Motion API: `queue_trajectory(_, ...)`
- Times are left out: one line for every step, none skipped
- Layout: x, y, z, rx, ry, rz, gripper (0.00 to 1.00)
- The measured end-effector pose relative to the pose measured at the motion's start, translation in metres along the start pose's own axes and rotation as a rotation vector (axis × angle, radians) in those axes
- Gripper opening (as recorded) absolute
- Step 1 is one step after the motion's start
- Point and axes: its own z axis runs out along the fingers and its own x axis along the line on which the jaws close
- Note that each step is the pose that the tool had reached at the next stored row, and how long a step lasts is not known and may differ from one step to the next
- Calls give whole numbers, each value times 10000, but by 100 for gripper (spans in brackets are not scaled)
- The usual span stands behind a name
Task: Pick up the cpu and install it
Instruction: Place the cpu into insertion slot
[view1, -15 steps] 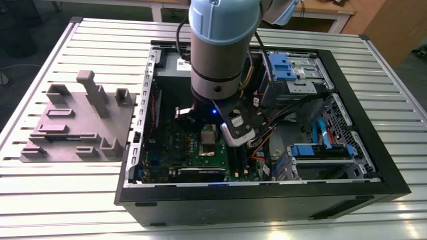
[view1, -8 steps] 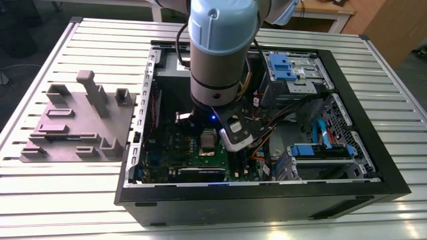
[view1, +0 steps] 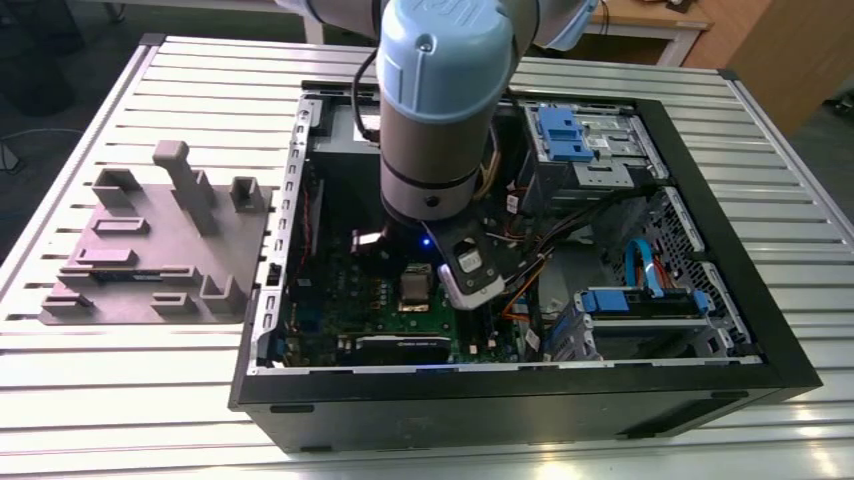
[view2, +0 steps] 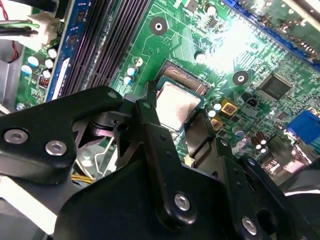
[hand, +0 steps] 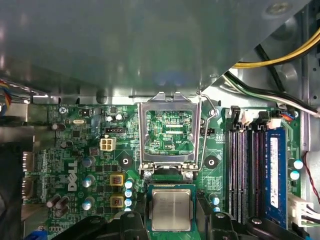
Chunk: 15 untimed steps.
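In the exterior view, an open computer case (view1: 534, 395) lies on a counter (view1: 160, 400) made of metal slats. A grey tray (view1: 154, 250) with little blocks on it sits on the counter at the exterior view's left, just beside the case. The big grey arm (view1: 434, 110) reaches down into the case. Its gripper (view1: 465, 278) is low over the green board (view1: 387, 310). Blue holders (view1: 574, 130) sit inside the case at the exterior view's right, far from the camera.

In the second wrist view, the cpu (view2: 179, 102) is a small flat square. Its top is shiny silver-grey metal with soft corners. It is just above its square seat on the green board (view2: 220, 55). The black gripper (view2: 175, 109) comes down around it. The jaws are closed on the cpu, one against each of two opposite edges. Long dark slots (view2: 107, 45) run beside the seat. A bright light shines on the board near the cpu.

In the first wrist view, the cpu (hand: 171, 209) has a thin green rim around its silver top. It sits level, with the gripper (hand: 171, 222) holding it by two sides. A thin metal frame (hand: 170, 100) next to the seat is flipped open, and you can see the board (hand: 75, 150) through it. A wire lever (hand: 202, 135) runs along one side of the frame. A big grey box (hand: 125, 45) is beyond the frame. Yellow wires (hand: 280, 57) run past its corner. Dark slots (hand: 245, 170) and a blue one (hand: 275, 170) lie beside the seat.
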Motion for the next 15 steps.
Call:
queue_trajectory(0, -1, 9, 0, 0, -1, 47)
queue_trajectory(1, -1, 20, 1, 0, -1, 47)
queue_trajectory(1, -2, 30, 0, 0, -1, 47)
queue_trajectory(2, -6, 36, 2, 1, 1, 47)
queue_trajectory(3, -10, 40, 2, 1, 2, 47)
queue_trajectory(3, -14, 46, 0, 0, 2, 47)
queue_trajectory(5, -15, 50, -1, 0, 1, 47)
queue_trajectory(5, -17, 55, -1, 0, 0, 47)
queue_trajectory(6, -18, 63, 0, 0, -1, 47)
queue_trajectory(8, -19, 71, 2, 0, 0, 47)
queue_trajectory(13, -20, 79, 2, 0, 2, 47)
queue_trajectory(17, -21, 88, 0, 0, 1, 47)
queue_trajectory(20, -21, 99, 0, 0, 1, 47)
queue_trajectory(22, -24, 108, 2, 2, 0, 47)
queue_trajectory(23, -27, 114, 9, 5, -1, 47)
